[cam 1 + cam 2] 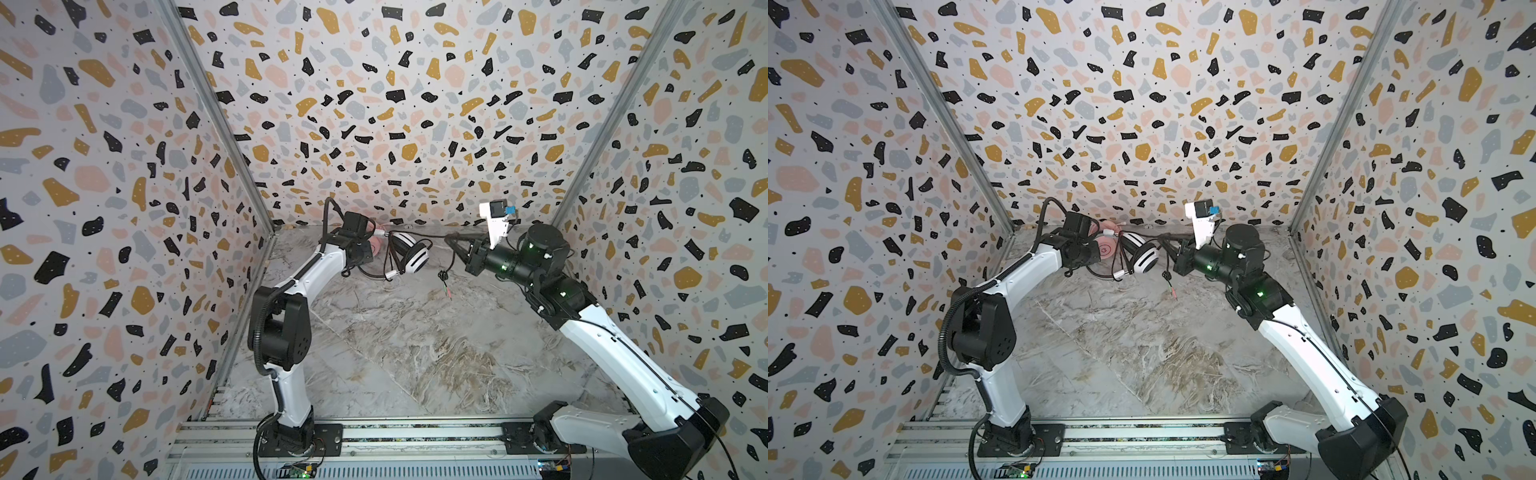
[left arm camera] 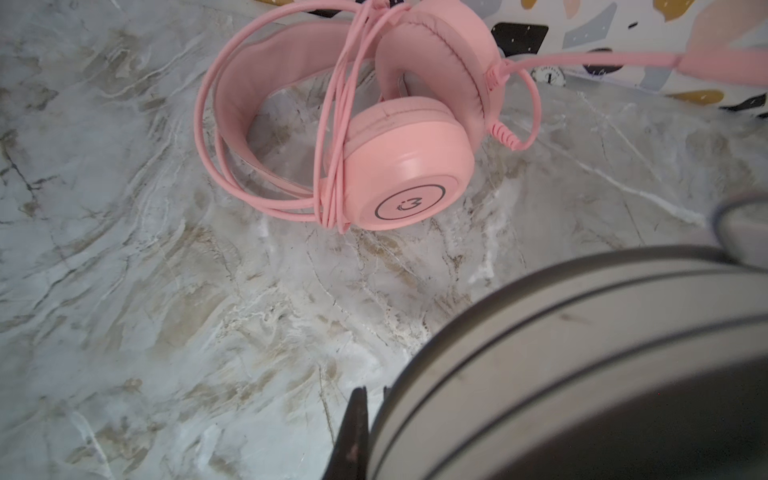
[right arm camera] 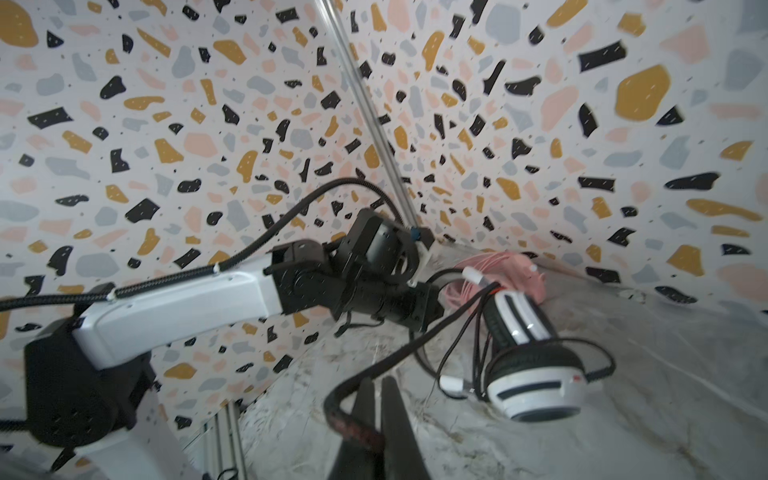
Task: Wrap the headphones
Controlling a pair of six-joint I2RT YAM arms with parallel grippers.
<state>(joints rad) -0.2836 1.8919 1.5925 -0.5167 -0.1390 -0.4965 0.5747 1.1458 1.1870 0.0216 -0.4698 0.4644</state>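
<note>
Anchoring the white headset point(image 3: 519, 316), left pincer point(image 3: 440, 299) clamps its band. Right pincer point(image 3: 380, 384), closed on the black cord point(image 3: 415, 344), holds it taut for winding.

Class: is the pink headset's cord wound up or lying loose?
Wound up: the pink cord loops several times around the pink headset.
</note>
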